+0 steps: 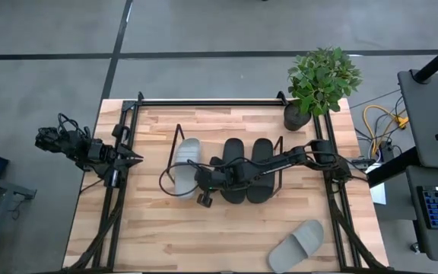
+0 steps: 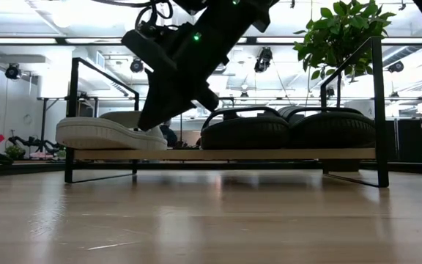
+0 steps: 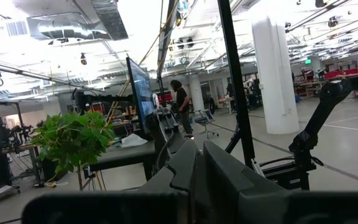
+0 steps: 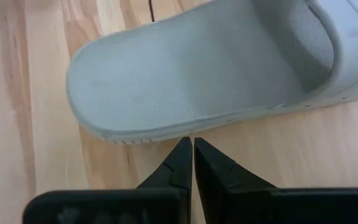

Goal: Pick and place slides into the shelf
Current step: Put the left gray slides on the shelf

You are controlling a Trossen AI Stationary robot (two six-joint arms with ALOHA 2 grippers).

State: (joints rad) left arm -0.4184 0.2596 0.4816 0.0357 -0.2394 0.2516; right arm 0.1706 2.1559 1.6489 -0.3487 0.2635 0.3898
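Observation:
One light grey slide and two black slides lie side by side, soles down, on the low shelf's wood board. The second grey slide rests on the table near its near right corner. My right gripper reaches in from the right across the black slides and is shut. In the right wrist view its tips stand right at the side of the grey slide. My left gripper waits at the table's left edge, shut and raised. My right gripper points its shut fingertips slanting down at the side edge of the grey slide's sole, near the heel end. I cannot tell whether they touch it or stop just short. The slide lies flat on the board.
A potted plant stands at the table's far right corner. A larger black rail frame runs along the far edge and down both sides. The shelf's thin wire end frames rise at each end. Bare wood shows near the table's near edge.

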